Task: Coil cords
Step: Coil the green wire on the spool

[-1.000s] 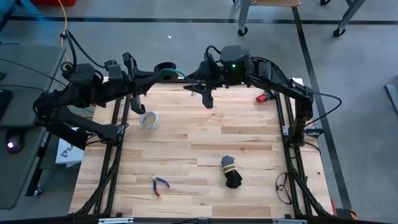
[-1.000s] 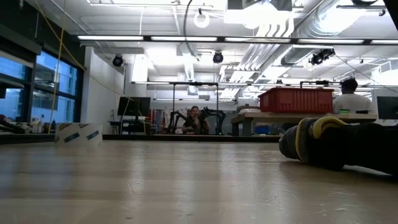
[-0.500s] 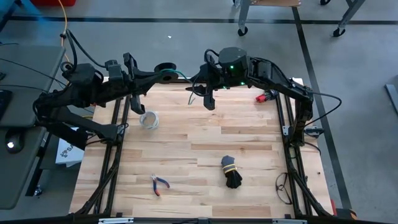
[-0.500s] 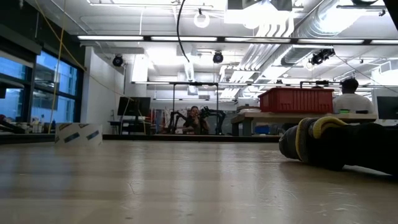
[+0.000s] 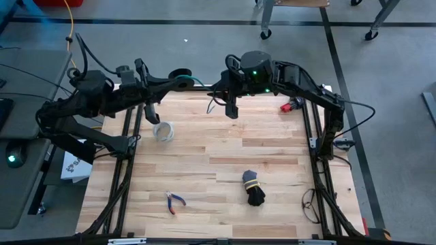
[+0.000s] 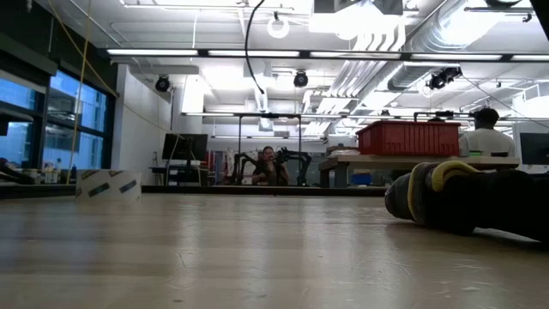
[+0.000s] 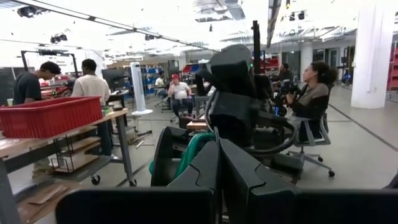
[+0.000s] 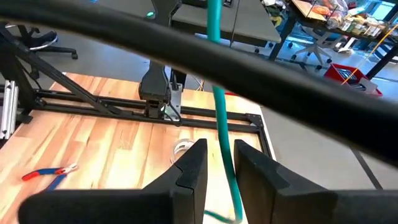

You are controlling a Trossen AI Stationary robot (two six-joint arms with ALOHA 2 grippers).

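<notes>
The thin dark-green cord point(image 5: 197, 82) runs in the air above the table's far edge. Its small dark coil point(image 5: 180, 73) is at my left gripper point(image 5: 172, 79), which is shut on it. The green tail runs from there toward the table's right, to my right gripper point(image 5: 229, 109). In the right wrist view the tail point(image 8: 219, 118) passes between that gripper's fingers point(image 8: 221, 165), which stand close on either side of it with a narrow gap. A slack dark loop of cord point(image 6: 249, 34) shows at the top of the low view. My left gripper pinches the cord at its coil between its two shut fingers. The green strand point(image 7: 191, 154) comes out right beside the fingers, with the dark loop point(image 7: 163, 155) beyond it. The fingers lie about level and point toward the table's right. The coil is lifted clear. My right gripper has the green tail point(image 8: 225, 168) between its fingers; whether they touch it I cannot tell.
On the table lie a pale ring point(image 5: 163, 131), a black cord bundle with a yellow tie point(image 5: 253, 187), pliers point(image 5: 175, 201) and a red thing point(image 5: 293, 105) at the far right. The bundle point(image 6: 455, 197) fills the low view's right. People sit in the room beyond.
My right gripper has turned slightly at the wrist above the table's far edge, and its fingers have drawn closer together around the green tail. The slack cord between the arms has swung into a curve. My left gripper has kept its hold on the coil.
</notes>
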